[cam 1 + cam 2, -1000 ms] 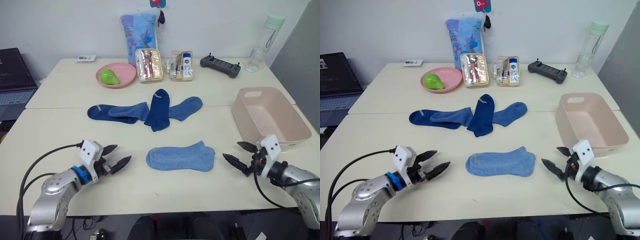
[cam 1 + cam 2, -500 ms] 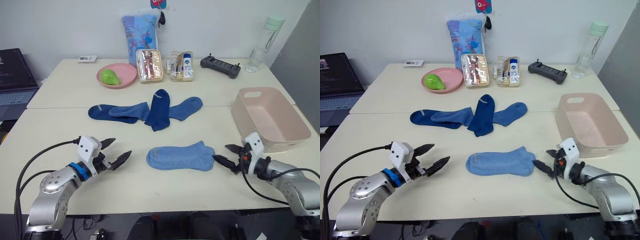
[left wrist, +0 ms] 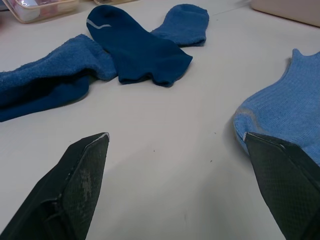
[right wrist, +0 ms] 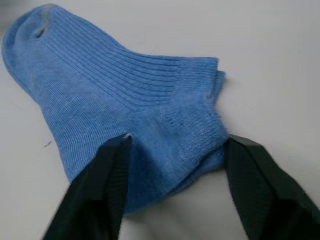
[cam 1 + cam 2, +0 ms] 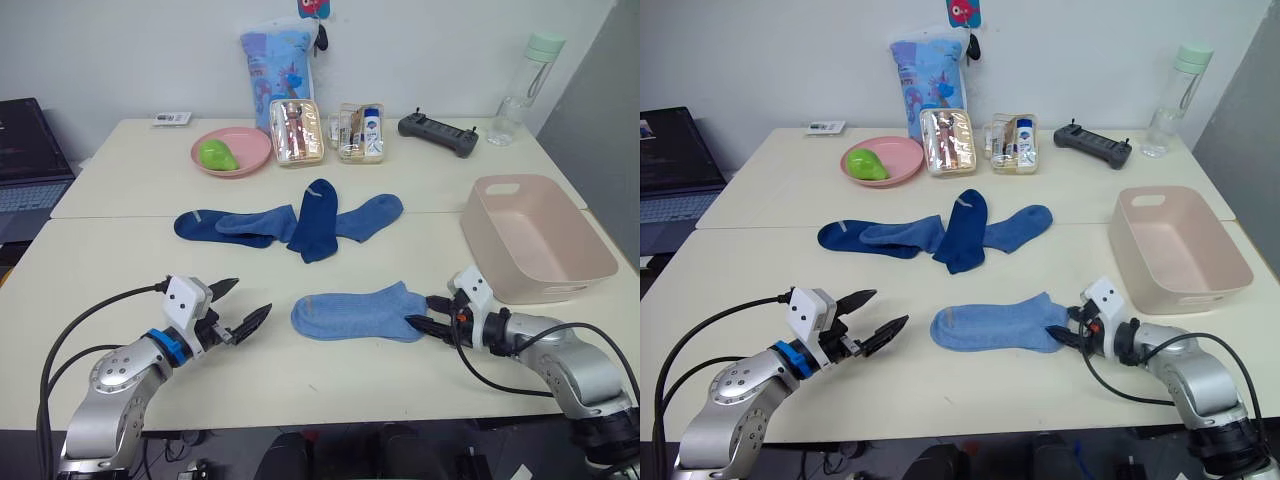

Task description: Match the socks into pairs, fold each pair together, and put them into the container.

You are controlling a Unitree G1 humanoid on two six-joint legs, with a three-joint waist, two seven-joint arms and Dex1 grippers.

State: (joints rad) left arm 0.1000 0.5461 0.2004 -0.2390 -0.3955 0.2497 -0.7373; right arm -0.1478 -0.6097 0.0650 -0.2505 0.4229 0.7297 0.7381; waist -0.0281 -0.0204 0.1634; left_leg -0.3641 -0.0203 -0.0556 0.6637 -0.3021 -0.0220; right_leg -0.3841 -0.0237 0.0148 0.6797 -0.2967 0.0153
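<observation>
Right hand (image 5: 424, 311) straddling light blue sock (image 5: 360, 312), fingers apart, pink tub (image 5: 535, 240) nearby

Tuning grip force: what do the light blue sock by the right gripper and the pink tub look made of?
Light blue sock: soft ribbed knit, matte, looks like cotton blend; ribs and fuzzy loops show in the right wrist view. Pink tub: looks like rigid moulded plastic, smooth with a slight sheen, rounded corners, handle slot in the rim.
</observation>
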